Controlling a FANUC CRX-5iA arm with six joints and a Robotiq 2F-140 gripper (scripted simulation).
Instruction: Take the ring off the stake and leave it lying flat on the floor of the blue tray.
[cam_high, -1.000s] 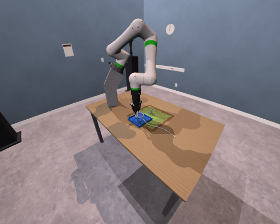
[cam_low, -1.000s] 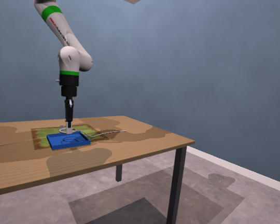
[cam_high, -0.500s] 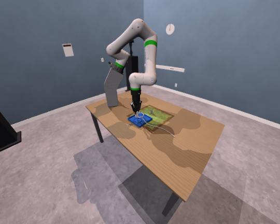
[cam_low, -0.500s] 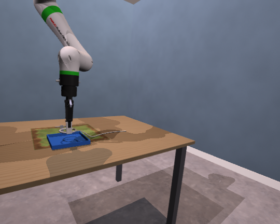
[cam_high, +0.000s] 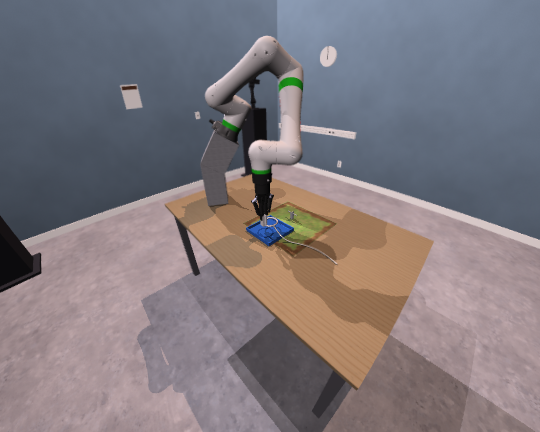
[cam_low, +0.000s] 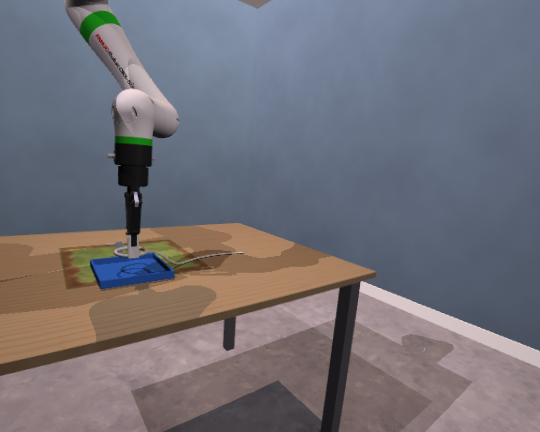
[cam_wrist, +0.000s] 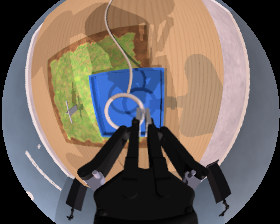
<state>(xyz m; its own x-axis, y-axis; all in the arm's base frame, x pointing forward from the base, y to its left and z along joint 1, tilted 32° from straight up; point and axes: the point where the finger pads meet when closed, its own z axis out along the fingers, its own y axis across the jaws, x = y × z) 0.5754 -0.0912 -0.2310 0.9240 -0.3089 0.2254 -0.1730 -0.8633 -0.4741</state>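
Observation:
My gripper (cam_high: 264, 218) (cam_low: 133, 248) (cam_wrist: 142, 113) points straight down and is shut on the rim of a thin white ring (cam_low: 120, 249) (cam_wrist: 105, 111). It holds the ring roughly level, just above the far edge of the blue tray (cam_high: 257, 231) (cam_low: 135, 281) (cam_wrist: 100, 97). A white cord (cam_high: 320, 252) (cam_low: 210, 256) (cam_wrist: 108, 22) trails from the ring across the mat and onto the table. The small grey stake (cam_high: 292, 215) (cam_wrist: 74, 110) stands bare on the green mat (cam_high: 310, 227) (cam_low: 75, 260) (cam_wrist: 69, 78), apart from the ring.
The tray lies on the front corner of the brown-edged green mat, on a wooden table (cam_high: 350, 300) (cam_low: 250, 280). The arm's grey base pedestal (cam_high: 216, 170) stands at the table's far corner. The table's edges fall off to the floor on all sides.

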